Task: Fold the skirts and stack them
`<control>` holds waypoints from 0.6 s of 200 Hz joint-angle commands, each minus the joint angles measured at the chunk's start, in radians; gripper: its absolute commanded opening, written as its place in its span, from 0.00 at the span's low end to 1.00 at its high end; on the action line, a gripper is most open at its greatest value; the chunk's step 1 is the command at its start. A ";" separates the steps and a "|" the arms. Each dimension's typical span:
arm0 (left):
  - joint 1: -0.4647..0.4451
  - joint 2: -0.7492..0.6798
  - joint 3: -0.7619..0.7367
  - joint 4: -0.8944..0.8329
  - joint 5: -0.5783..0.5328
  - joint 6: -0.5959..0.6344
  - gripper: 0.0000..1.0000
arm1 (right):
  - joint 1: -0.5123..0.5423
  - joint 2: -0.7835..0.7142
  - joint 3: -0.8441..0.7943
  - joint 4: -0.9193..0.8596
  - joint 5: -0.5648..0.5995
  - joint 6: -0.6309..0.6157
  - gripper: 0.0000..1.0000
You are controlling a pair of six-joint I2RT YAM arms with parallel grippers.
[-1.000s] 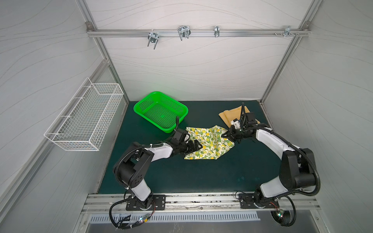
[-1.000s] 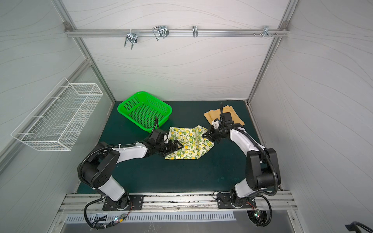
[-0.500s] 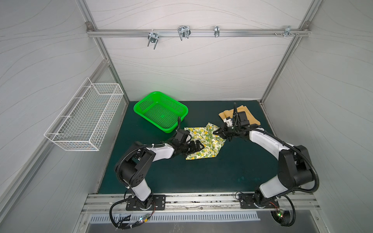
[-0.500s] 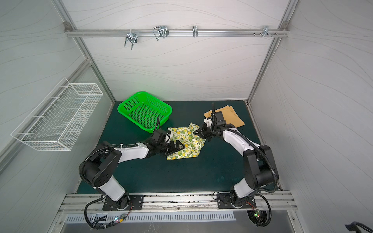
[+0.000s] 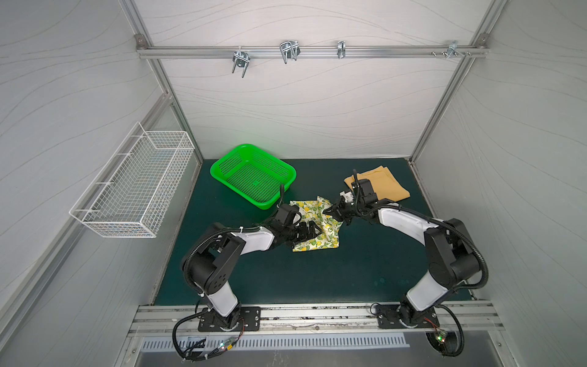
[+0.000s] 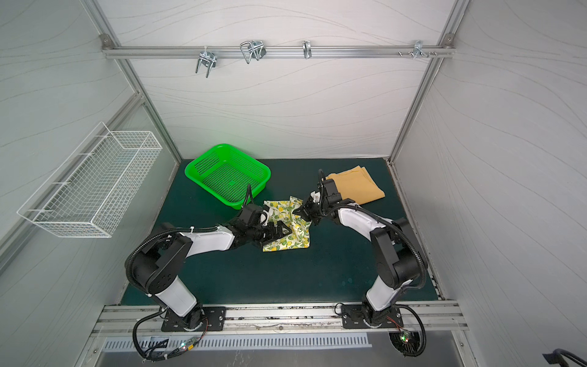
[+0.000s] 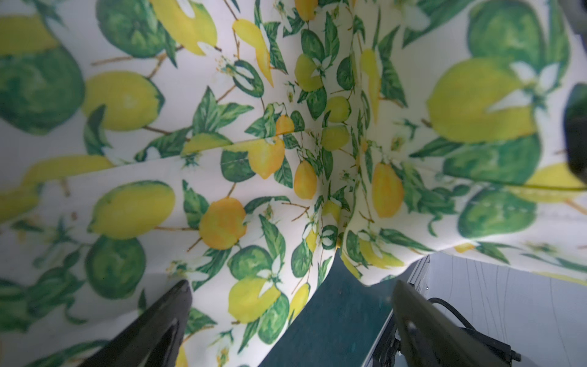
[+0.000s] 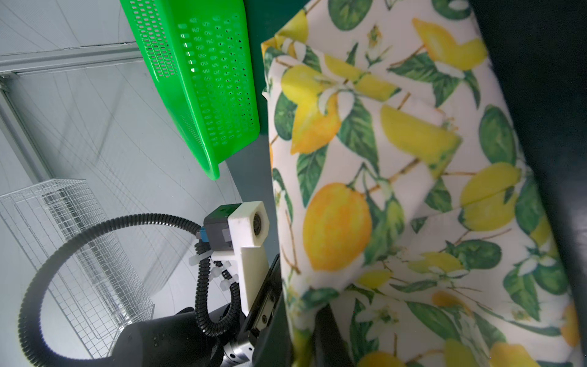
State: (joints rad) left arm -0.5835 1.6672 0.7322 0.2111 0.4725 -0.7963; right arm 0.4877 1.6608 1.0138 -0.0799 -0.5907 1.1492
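Two skirts on mat (image 5: 349, 270): lemon skirt (image 5: 330, 238), part-folded, centre, just beside basket (image 5: 254, 181), its raised edge pinched tight in right gripper (image 5: 330, 212), left gripper (image 5: 313, 234) spread wide over its left part; orange skirt (image 5: 386, 187), folded flat, back right corner

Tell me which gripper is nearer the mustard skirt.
Right. The right gripper, shut on the lemon-print skirt, sits just beside the mustard skirt. The left gripper is open over the lemon-print skirt's opposite side, farther off.
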 commanded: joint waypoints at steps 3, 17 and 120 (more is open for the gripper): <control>-0.010 0.011 -0.018 -0.002 0.017 -0.002 0.99 | 0.029 0.039 0.017 0.075 0.018 0.076 0.03; -0.010 0.011 -0.020 0.000 0.019 -0.003 0.99 | 0.045 0.057 0.021 0.089 0.023 0.089 0.03; -0.009 0.007 -0.023 0.001 0.022 0.000 0.99 | 0.101 0.175 0.031 0.197 0.019 0.158 0.07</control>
State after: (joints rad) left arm -0.5835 1.6672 0.7246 0.2279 0.4793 -0.7959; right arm 0.5789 1.7992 1.0431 0.0402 -0.5629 1.2514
